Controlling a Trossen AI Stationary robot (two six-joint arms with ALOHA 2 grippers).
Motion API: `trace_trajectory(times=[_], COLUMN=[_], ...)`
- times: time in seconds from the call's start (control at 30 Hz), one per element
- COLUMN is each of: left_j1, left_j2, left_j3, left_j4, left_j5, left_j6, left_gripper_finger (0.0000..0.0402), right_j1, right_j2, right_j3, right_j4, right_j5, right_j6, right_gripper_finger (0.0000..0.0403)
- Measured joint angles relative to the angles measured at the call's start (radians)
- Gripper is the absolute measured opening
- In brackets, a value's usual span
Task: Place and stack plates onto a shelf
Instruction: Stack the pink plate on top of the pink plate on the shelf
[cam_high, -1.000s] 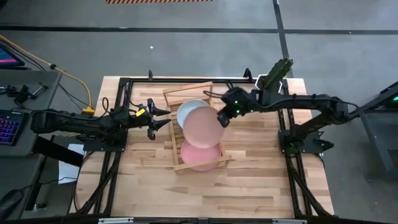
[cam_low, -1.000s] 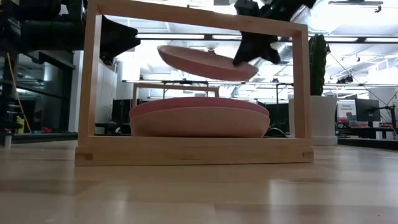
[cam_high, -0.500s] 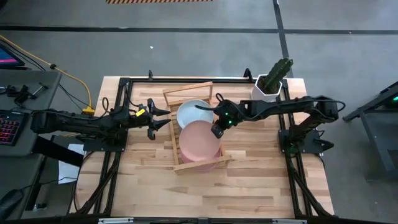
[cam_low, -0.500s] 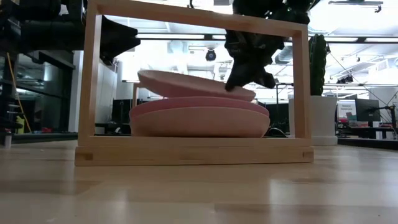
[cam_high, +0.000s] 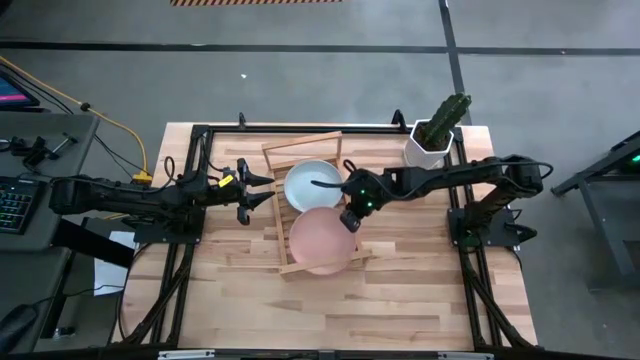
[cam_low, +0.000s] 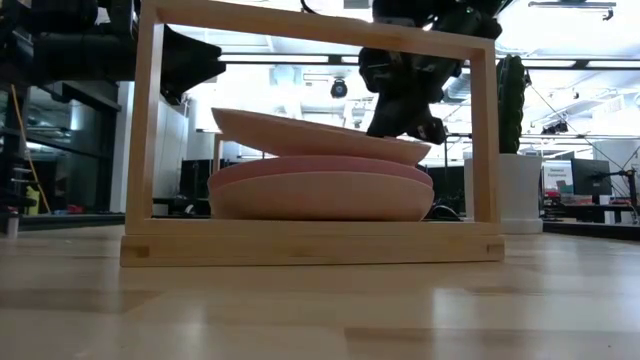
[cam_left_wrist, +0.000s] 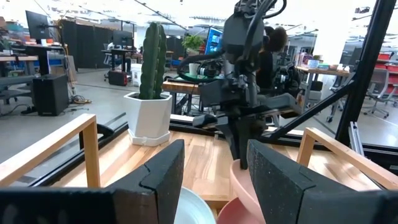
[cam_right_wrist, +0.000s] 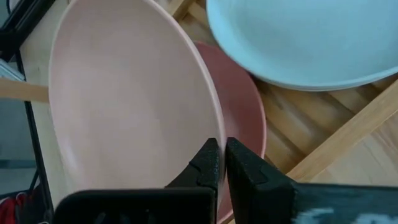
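The wooden slatted shelf (cam_high: 283, 266) lies mid-table. In its near half a pink plate (cam_high: 320, 240) sits tilted on a stack of two pink plates (cam_low: 320, 190). Its far half holds a pale mint plate (cam_high: 312, 184), which also shows in the right wrist view (cam_right_wrist: 298, 37). My right gripper (cam_high: 350, 220) is shut on the top pink plate at its right side. My left gripper (cam_high: 268, 190) waits open just left of the shelf, touching nothing. My right gripper (cam_right_wrist: 222, 149) pinches the top pink plate's rim (cam_right_wrist: 210, 121) on its right-hand side, one finger inside the dish and one outside. The fingers (cam_low: 405, 120) slant down from the table's right. The plate (cam_low: 320, 135) sits tilted, left side higher, its underside seemingly on the stack.
A white pot with a cactus (cam_high: 432, 140) stands at the table's far right corner. The shelf's upright frame rails (cam_low: 145, 130) flank the plates. Bare wooden tabletop (cam_high: 400, 300) lies near and right of the shelf. Black frame bars (cam_high: 180, 240) run along both table sides.
My right gripper has moved down and toward the table's near edge, staying shut on the pink plate. The plate has travelled from above the pale plate to over the near pink stack and has come down onto it, still tilted.
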Motion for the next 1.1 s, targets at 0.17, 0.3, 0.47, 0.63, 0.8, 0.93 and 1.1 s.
trace_trajectory(times=[0.17,0.3,0.47,0.63,0.8,0.93,1.1], left_j1=[0.0,0.0,0.0,0.0,0.0,0.0,0.0], left_j2=[0.0,0.0,0.0,0.0,0.0,0.0,0.0], left_j3=[0.0,0.0,0.0,0.0,0.0,0.0,0.0], left_j4=[0.0,0.0,0.0,-0.001,-0.001,-0.001,-0.001], left_j5=[0.0,0.0,0.0,0.0,0.0,0.0,0.0], left_j6=[0.0,0.0,0.0,0.0,-0.001,-0.001,-0.001], left_gripper_finger=[0.0166,0.0166,0.0166,0.0166,0.0166,0.0166,0.0166], right_j1=[0.014,0.015,0.015,0.015,0.015,0.015,0.015], right_j2=[0.0,0.0,0.0,0.0,0.0,0.0,-0.002], right_j3=[0.0,0.0,0.0,0.0,0.0,0.0,0.0], right_j4=[0.0,0.0,-0.004,-0.007,-0.013,-0.013,-0.018], right_j5=[0.0,0.002,0.004,0.004,0.004,0.002,-0.007], right_j6=[-0.016,-0.017,-0.018,-0.017,-0.016,-0.016,-0.016], right_gripper_finger=[0.0,0.0,0.0,0.0014,0.0058,0.0097,0.0133])
